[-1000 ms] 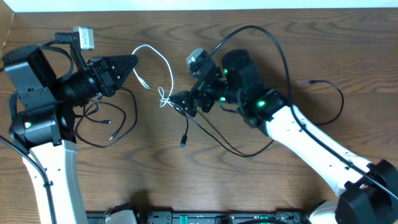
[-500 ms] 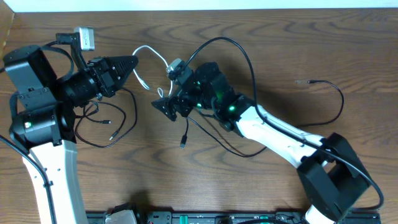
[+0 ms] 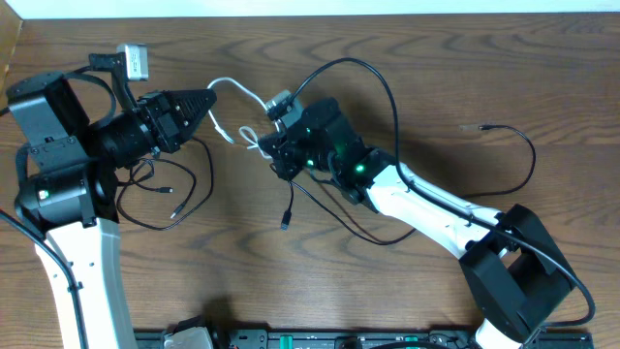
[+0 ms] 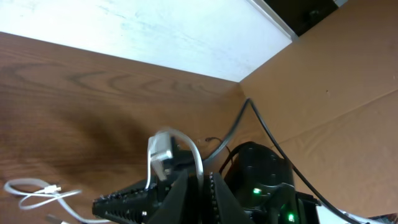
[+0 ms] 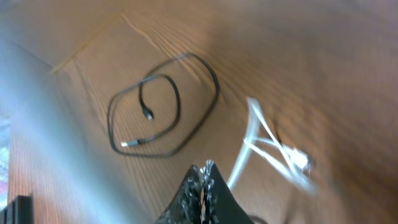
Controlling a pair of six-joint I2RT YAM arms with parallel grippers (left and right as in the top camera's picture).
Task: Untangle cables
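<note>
Your right gripper (image 3: 268, 153), wide a moment ago, is now shut at the knot mid-table where the white cable (image 3: 232, 83) crosses the black cables (image 3: 288, 208); what it caught is unclear. Your left gripper (image 3: 206, 97) pinches the white cable partway along, so pulling apart looks next

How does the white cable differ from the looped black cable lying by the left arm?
The white cable is pale, the black cable dark. The white cable is pinched in the shut left gripper; the black cable lies loose, ungripped. The white cable knots near the right gripper; the black cable forms open loops. Both are thin cords.
</note>
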